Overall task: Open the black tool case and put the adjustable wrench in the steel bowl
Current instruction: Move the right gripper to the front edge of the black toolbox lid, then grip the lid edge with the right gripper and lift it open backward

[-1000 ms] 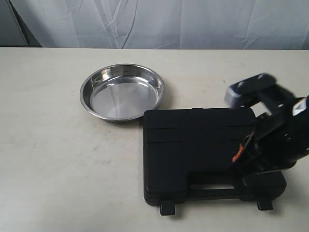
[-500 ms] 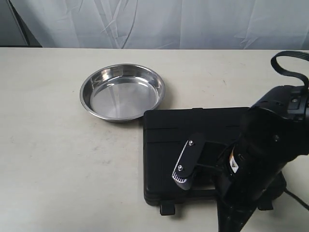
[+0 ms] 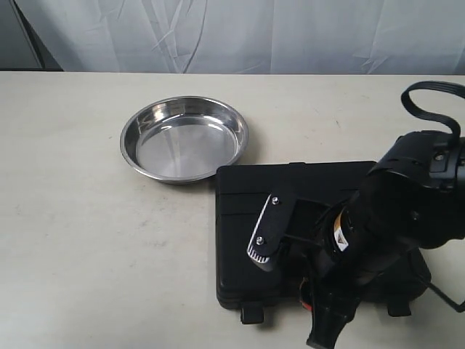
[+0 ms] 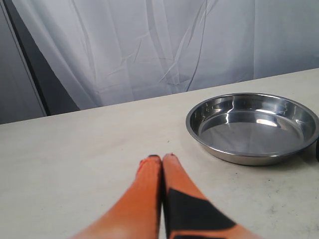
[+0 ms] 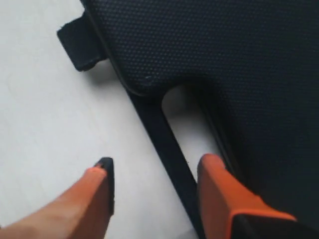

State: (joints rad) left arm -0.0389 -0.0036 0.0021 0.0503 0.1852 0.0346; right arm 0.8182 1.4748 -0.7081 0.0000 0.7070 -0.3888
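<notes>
The black tool case [image 3: 276, 196] lies closed on the table, its carry handle [image 5: 169, 149] at the front edge. My right gripper [image 5: 158, 164] is open and low over that edge. One finger is on the table side of the handle bar and the other is over the handle's cut-out by the case [image 5: 224, 50]. The right arm [image 3: 407, 211] covers the case's right front part. The steel bowl [image 3: 184, 139] stands empty behind the case's left corner. My left gripper [image 4: 162, 159] is shut on nothing, well up over the table short of the bowl [image 4: 253, 127]. The adjustable wrench is out of view.
Two latch tabs [image 3: 252, 314] [image 3: 399, 308] stick out from the case's front edge; one latch tab [image 5: 79, 42] shows in the right wrist view. A white curtain [image 3: 232, 33] hangs behind the table's far edge. A black cable [image 3: 429, 94] loops above the right arm.
The right arm has swung from the case's right side to over its front edge and turned, bringing the open gripper down at the handle. Bowl and case have not moved.
</notes>
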